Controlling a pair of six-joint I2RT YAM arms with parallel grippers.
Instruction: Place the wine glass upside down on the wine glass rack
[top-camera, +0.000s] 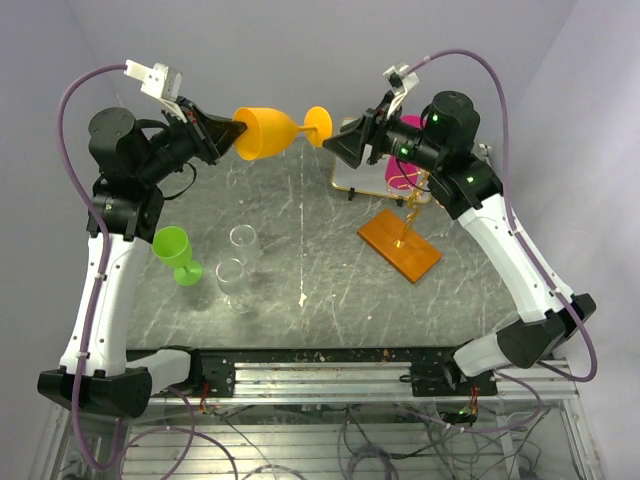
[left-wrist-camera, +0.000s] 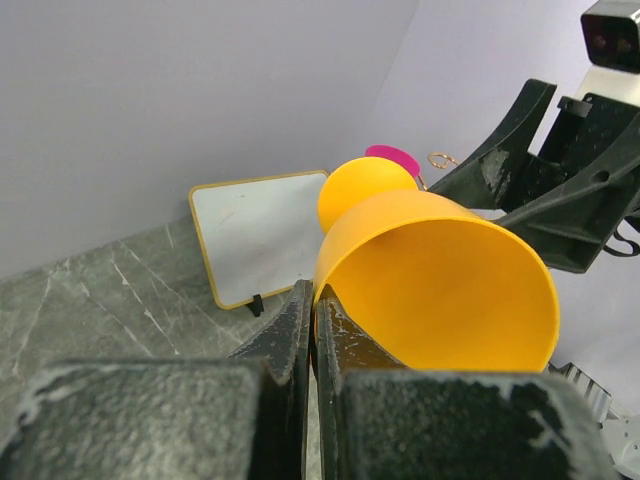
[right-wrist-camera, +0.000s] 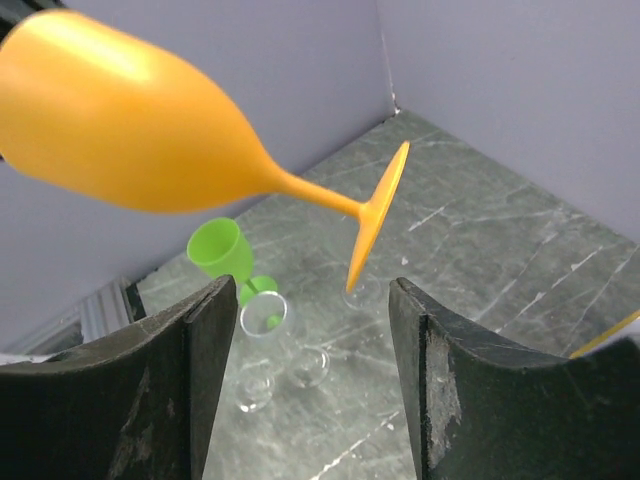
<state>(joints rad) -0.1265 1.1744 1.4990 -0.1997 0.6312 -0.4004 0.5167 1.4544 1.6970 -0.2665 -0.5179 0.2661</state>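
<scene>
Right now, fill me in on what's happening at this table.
The left pincer is shut on the bowl rim of the orange wine glass, holding it sideways in the air with its foot toward the right arm. The right pincer is open, facing that foot with jaws apart, not gripping it. The wine glass rack stands on the table below the right arm. A green glass and two clear glasses stand on the left side.
</scene>
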